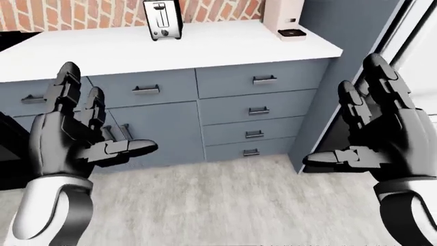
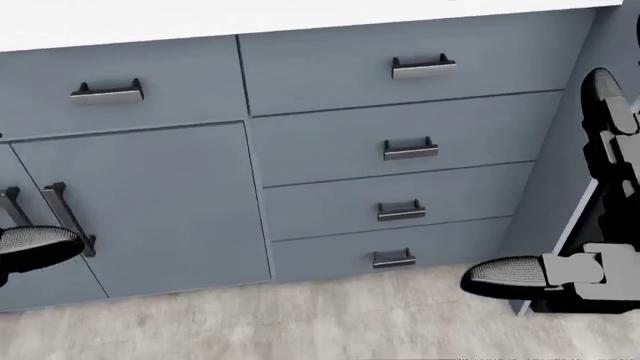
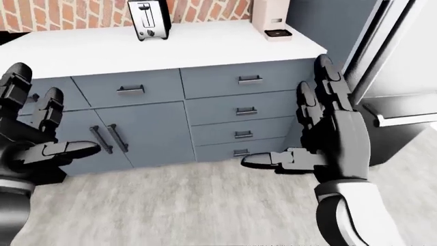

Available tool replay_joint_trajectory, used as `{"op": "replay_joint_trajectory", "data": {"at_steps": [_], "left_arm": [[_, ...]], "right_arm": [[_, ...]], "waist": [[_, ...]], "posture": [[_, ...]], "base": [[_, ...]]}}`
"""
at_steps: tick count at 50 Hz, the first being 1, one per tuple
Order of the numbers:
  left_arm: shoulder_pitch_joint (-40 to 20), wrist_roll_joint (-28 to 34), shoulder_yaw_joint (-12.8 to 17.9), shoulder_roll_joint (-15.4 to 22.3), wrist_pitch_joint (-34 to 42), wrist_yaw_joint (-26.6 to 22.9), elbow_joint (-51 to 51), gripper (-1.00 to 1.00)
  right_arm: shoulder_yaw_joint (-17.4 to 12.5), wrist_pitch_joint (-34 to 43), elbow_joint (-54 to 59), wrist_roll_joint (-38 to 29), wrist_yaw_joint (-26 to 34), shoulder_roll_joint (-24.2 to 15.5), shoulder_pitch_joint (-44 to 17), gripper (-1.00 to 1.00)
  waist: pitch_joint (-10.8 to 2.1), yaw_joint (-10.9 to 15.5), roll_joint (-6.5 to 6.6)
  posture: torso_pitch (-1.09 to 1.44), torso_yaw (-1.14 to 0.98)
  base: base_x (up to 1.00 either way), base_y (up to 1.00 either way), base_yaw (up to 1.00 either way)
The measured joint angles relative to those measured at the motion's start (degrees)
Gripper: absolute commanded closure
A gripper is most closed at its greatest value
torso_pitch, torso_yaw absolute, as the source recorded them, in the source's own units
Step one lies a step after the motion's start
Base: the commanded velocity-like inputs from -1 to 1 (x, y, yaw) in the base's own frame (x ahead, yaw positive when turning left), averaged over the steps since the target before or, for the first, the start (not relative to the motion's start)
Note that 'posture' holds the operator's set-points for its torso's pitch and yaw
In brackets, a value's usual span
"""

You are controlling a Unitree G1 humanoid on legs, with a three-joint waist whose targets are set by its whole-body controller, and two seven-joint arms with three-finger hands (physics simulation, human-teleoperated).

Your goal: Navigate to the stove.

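While both hands hang raised before the robot, the left hand and the right hand each show fingers spread and upright, thumbs pointing inward, gripping nothing. Beyond them stands a run of blue-grey base cabinets under a white countertop, with a brick wall at the far side. On the countertop a chrome toaster sits toward the far edge, and a pale coffee machine stands well to its right, near the counter's right end. A stack of four drawers with dark bar handles fills the right part of the run; to their left are two drawers side by side above a pair of cabinet doors with upright handles. A tall grey panel closes the run on the right, and past it is a stainless refrigerator with a horizontal handle. At the far left edge of the left-eye view a black shape meets the counter; whether it is the stove cannot be told. Pale wood-look floor lies near.
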Motion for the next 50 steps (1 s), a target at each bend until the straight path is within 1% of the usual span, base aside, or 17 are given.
{"op": "replay_joint_trajectory", "data": {"at_steps": [11, 13, 15, 17, 21, 23, 24, 26, 33, 36, 38, 40, 42, 46, 48, 49, 50], "left_arm": [[-0.1, 0.67, -0.13, -0.22, -0.63, -0.58, -0.84, -1.0], [0.43, 0.71, -0.92, -0.85, -0.37, -0.96, -0.62, -1.0], [0.56, 0.74, -1.38, -0.89, 0.05, -1.38, -0.24, -1.0], [0.38, 1.15, -1.2, -0.76, -0.01, -1.64, -0.5, -1.0], [-0.21, 1.73, -0.73, -0.9, -0.63, -1.9, -1.25, -1.0], [-0.39, 1.75, -0.52, -0.77, -0.72, -1.87, -1.02, -1.0], [-0.21, 1.85, -0.24, -0.64, -0.69, -1.81, -0.45, -1.0], [0.38, 2.17, 0.24, -0.72, -0.06, -1.41, 0.15, -1.0], [0.22, 2.7, -0.31, -0.79, -0.52, -1.91, -0.42, -1.0], [0.09, 3.14, -0.32, -0.77, -0.9, -2.24, -0.03, -1.0], [0.31, 3.1, -0.95, -1.47, -0.55, -2.33, -0.07, -1.0], [0.43, 2.91, -1.62, -1.52, 0.14, -2.53, 0.01, -1.0], [0.1, 2.82, -1.35, -1.33, 0.31, -2.68, -0.01, -1.0], [-0.36, 2.97, -0.92, -1.13, -0.11, -2.47, -1.23, -1.0], [-0.2, 3.3, -1.47, -1.28, -0.48, -2.61, -1.32, -1.0], [-0.25, 3.33, -1.31, -1.11, -0.34, -2.67, -1.19, -1.0], [-0.08, 3.45, -0.95, -1.13, -0.26, -2.69, -0.76, -1.0]], "right_arm": [[-0.41, 0.23, -0.48, -4.0, 2.55, 1.54, 0.17, -1.0], [-0.66, 0.67, 0.29, -4.83, 2.86, 2.01, 0.64, -1.0], [-0.57, 1.21, 0.92, -5.54, 3.04, 2.37, 1.06, -1.0], [-0.04, 1.11, 0.7, -6.08, 3.18, 2.24, 0.75, -1.0], [-0.29, 0.37, -0.25, -5.19, 2.9, 1.49, 0.23, -1.0], [-0.31, 0.25, -0.14, -4.98, 2.75, 1.37, 0.01, -1.0], [0.07, 0.3, -0.17, -4.82, 2.75, 1.96, 0.18, -1.0], [0.8, 0.84, 0.04, -4.6, 3.14, 2.37, 0.54, -1.0], [0.25, 0.85, -0.42, -5.96, 4.0, 2.9, -0.01, -1.0], [0.51, 0.68, -0.57, -7.12, 4.96, 3.66, -0.02, -1.0], [0.1, 1.2, 0.2, -7.65, 5.13, 3.74, 0.13, -1.0], [-0.55, 1.95, 0.65, -8.41, 5.43, 4.3, 0.47, -1.0], [-0.83, 2.35, 0.61, -8.85, 5.64, 4.25, -0.1, -1.0], [-0.8, 1.86, -0.19, -9.21, 6.09, 4.5, -0.32, -1.0], [-0.99, 1.98, -0.01, -8.98, 6.06, 4.1, -0.48, -1.0], [-0.76, 1.88, -0.01, -9.0, 6.06, 4.48, -0.46, -1.0], [-0.15, 1.94, 0.06, -9.09, 6.24, 5.05, -0.15, -1.0]], "waist": [[-0.05, -0.58, -6.79], [0.49, -1.13, -5.68], [-0.11, -1.03, -6.05], [-0.49, -0.84, -5.4], [0.17, -1.04, -2.07], [-0.46, -0.98, 0.62], [-0.33, -0.48, 0.07], [-0.1, -0.03, 0.04], [-0.02, -0.39, -4.38], [-0.15, -0.38, -7.04], [0.15, -1.21, -6.09], [-0.29, -1.1, -6.53], [-0.63, -0.87, -5.91], [0.18, -1.01, -2.44], [-0.11, -1.09, 0.1], [-0.48, -0.76, 0.37], [-0.19, -0.36, -0.31]], "posture": [[0.0, 0.0], [0.0, 0.0], [0.0, 0.0], [0.0, 0.0], [0.0, 0.0], [0.0, 0.0], [0.0, 0.0], [0.0, 0.0], [0.0, 0.0], [0.0, 0.0], [0.0, 0.0], [0.0, 0.0], [0.0, 0.0], [0.0, 0.0], [0.0, 0.0], [0.0, 0.0], [0.0, 0.0]], "base": [[0.0, 0.23, 0.0], [0.0, 0.23, 0.0], [0.0, 0.22, 0.0], [0.0, 0.23, 0.0], [0.0, 0.23, 0.0], [0.0, 0.23, 0.0], [0.0, 0.22, 0.0], [0.0, 0.23, 0.0], [0.0, 0.23, 0.0], [0.0, 0.23, 0.0], [0.0, 0.23, 0.0], [0.0, 0.23, 0.0], [0.0, 0.22, 0.0], [0.0, 0.22, 0.0], [0.0, 0.23, 0.0], [0.0, 0.23, 0.0], [0.0, 0.23, 0.0]]}}
